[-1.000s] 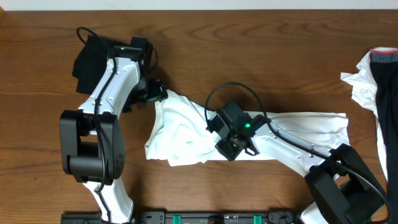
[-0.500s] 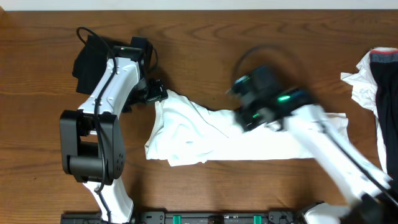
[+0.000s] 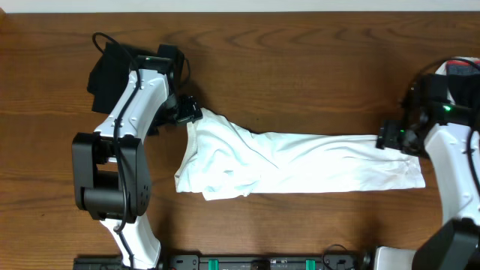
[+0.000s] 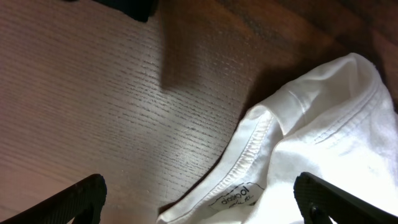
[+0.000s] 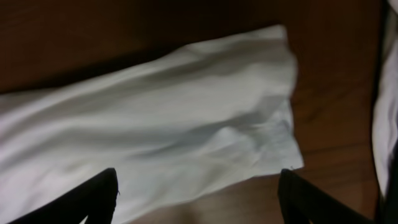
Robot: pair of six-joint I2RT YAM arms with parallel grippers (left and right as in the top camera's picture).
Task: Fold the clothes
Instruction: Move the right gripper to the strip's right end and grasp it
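Note:
A white T-shirt point(image 3: 300, 161) lies stretched left to right across the table, bunched at its left end. My left gripper point(image 3: 189, 114) is open at that left end. In the left wrist view its fingers point(image 4: 202, 202) straddle the collar and its label point(image 4: 236, 198) without closing on them. My right gripper point(image 3: 390, 137) is open over the shirt's right end. In the right wrist view its fingers point(image 5: 199, 199) hover above the shirt's corner point(image 5: 205, 124). A black garment point(image 3: 105, 71) lies at the back left.
A white-and-dark garment point(image 3: 463, 69) lies at the right edge, mostly hidden by my right arm; it also shows in the right wrist view point(image 5: 388, 124). The black garment's edge shows in the left wrist view point(image 4: 134, 7). A black rail point(image 3: 262, 262) runs along the front.
My right arm has swung from the middle of the shirt to its right end. The left arm and the shirt's left end have not moved.

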